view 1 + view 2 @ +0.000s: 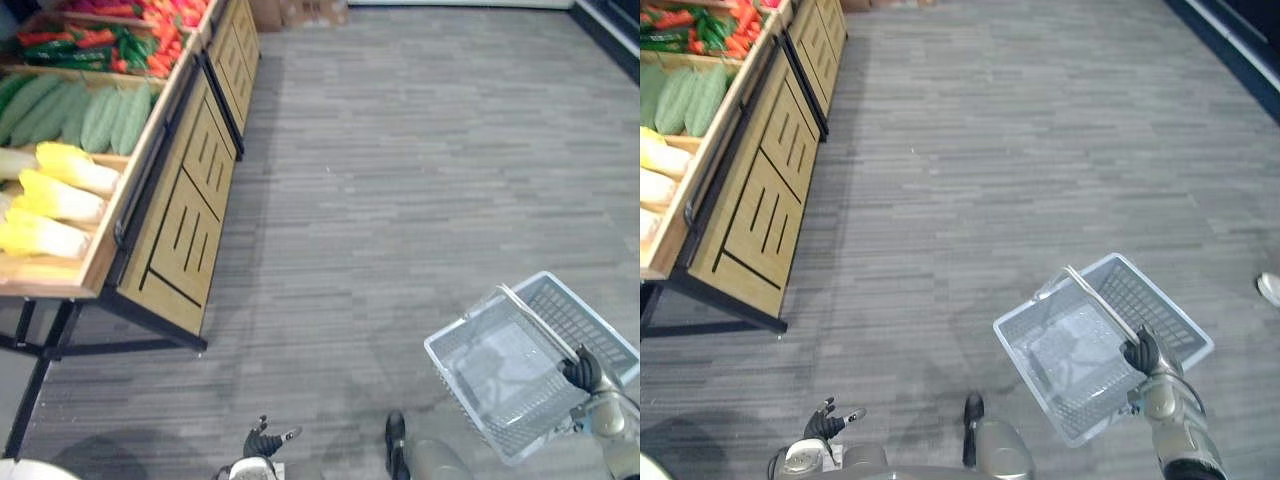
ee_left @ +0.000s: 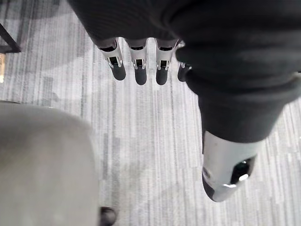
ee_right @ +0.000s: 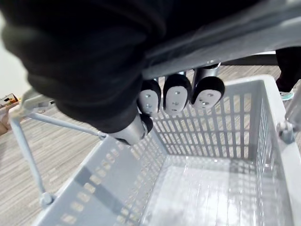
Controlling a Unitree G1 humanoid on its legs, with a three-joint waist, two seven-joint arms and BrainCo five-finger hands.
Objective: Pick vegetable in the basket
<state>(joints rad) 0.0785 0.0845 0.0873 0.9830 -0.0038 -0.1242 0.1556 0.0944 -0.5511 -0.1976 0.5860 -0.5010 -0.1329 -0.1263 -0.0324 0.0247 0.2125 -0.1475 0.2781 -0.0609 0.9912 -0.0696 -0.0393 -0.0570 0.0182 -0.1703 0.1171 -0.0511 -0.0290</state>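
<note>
A grey plastic basket [image 1: 470, 385] hangs above the floor at the lower right, with nothing inside it [image 3: 202, 188]. My right hand [image 1: 582, 370] is shut on the basket's handle [image 1: 1095, 300], fingers [image 3: 176, 94] curled over the bar. My left hand [image 1: 262, 442] hangs low at the bottom edge, fingers [image 2: 136, 66] relaxed and holding nothing. At the upper left a wooden stand [image 1: 190, 210] holds vegetables: pale yellow cabbages [image 1: 60, 195], green cucumbers [image 1: 90, 115], red and green peppers [image 1: 100, 45].
The stand's dark metal legs [image 1: 45, 350] reach the floor at the left. Wide grey plank floor [image 1: 400, 150] lies between the stand and the basket. A person's white shoe [image 1: 1270, 288] shows at the right edge.
</note>
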